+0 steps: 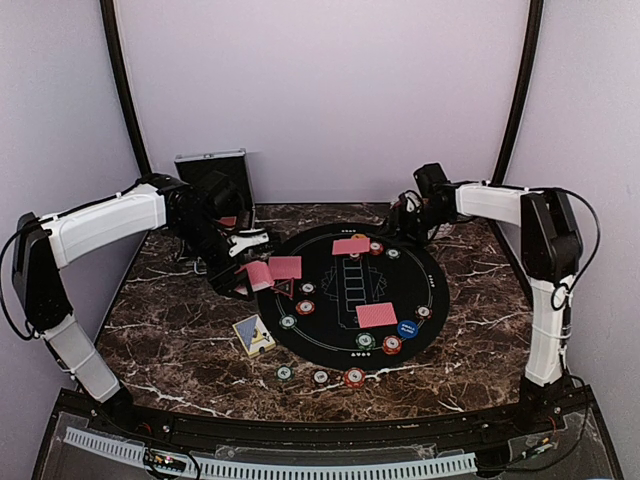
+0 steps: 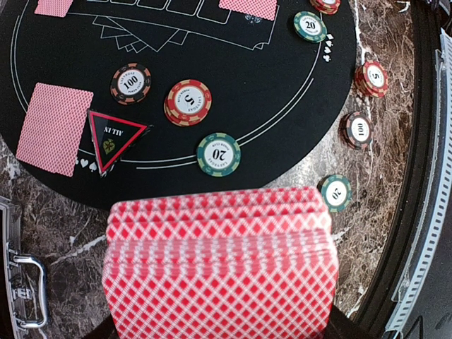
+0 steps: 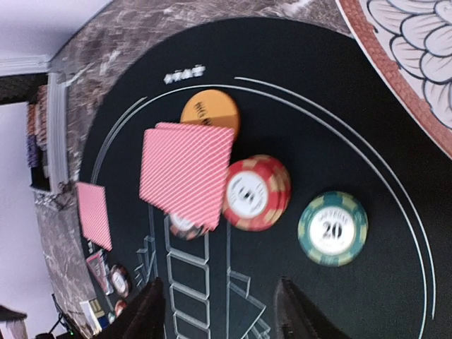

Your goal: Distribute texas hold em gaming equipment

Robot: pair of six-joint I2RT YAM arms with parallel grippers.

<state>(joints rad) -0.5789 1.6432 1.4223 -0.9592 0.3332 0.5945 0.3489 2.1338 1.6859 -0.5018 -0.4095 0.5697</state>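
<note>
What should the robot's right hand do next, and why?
Probably move the right gripper left to the red-backed cards and grasp them. It is open with nothing in it. The red-backed cards, the red chip and the green chip already lie on the black mat just ahead.

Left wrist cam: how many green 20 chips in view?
3. Upper chip on the mat near the top edge; middle chip on the mat near its border line; lower chip off the mat on the marble, beside the card deck. The deck may hide more.
</note>
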